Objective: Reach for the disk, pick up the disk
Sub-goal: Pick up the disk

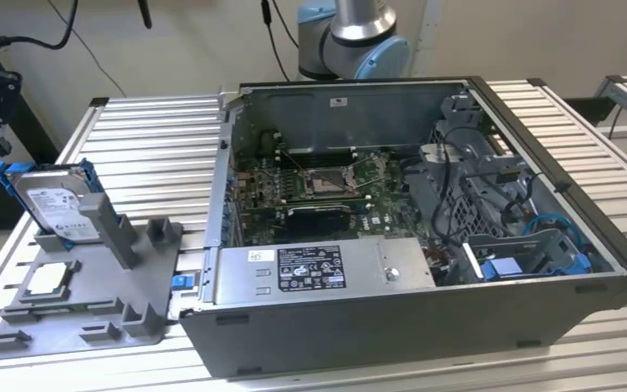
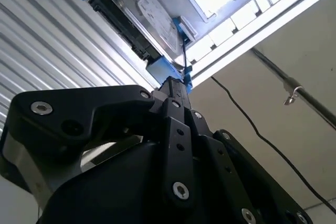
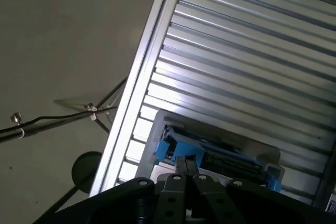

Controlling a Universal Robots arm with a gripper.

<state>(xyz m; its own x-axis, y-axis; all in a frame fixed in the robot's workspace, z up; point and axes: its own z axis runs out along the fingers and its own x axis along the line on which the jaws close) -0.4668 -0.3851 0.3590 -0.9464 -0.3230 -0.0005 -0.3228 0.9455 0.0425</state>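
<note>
Contact with the disk [image 1: 58, 204] is not yet made. In the exterior view the gripper [image 1: 3, 149] hangs just above the disk's upper corner at that view's left, near the blue bracket but apart from it. The disk is stood on edge in a slot of a grey holder [image 1: 128, 278] on the slatted table [image 1: 150, 139]. A chip [image 1: 50, 279] lies flat on the holder in front of it, and the open case [image 1: 401, 327] is set beside the holder. In both wrist views the fingers are seen drawn close together with nothing between them, and they are aimed at the bracket's edge.

Several faults are judged possible from here. With the fingers this narrow, the bracket would be struck from above rather than straddled, and the disk could be jammed down or tipped in its slot. A grip taken at the corner alone would be off centre, so the disk might swing or bind against the holder as it is raised. The plastic bracket may also flex under the pads, and a slip could follow.
</note>
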